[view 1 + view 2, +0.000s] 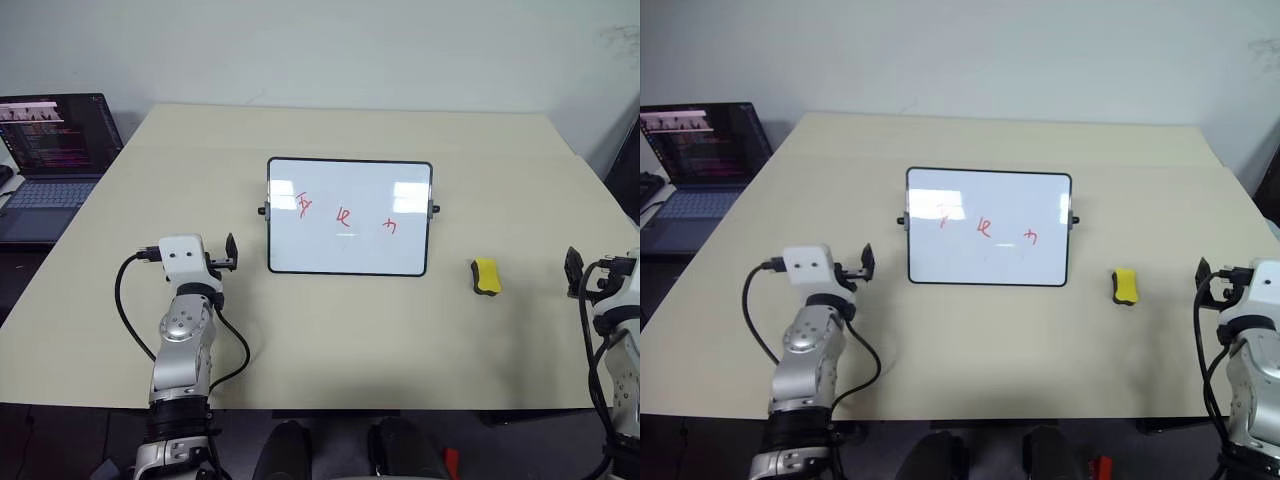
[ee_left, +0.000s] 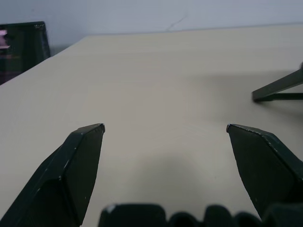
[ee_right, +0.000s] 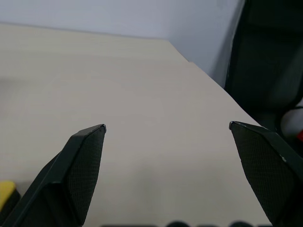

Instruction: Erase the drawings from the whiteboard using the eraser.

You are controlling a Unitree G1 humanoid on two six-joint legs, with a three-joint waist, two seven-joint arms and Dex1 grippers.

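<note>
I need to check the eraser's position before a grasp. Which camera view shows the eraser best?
The left eye view: the eraser lies whole and unobstructed on the table, right of the whiteboard. The right eye view shows it much the same. The right wrist view catches just a yellow corner by one finger.

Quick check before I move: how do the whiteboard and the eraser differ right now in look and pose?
The whiteboard is a large glossy white panel in a thin black frame; the eraser is a small yellow block with a dark underside. The whiteboard stands propped up at the table's middle, while the eraser lies flat to its right. The whiteboard carries the three red drawings; the eraser is plain. Both sit untouched.
</note>
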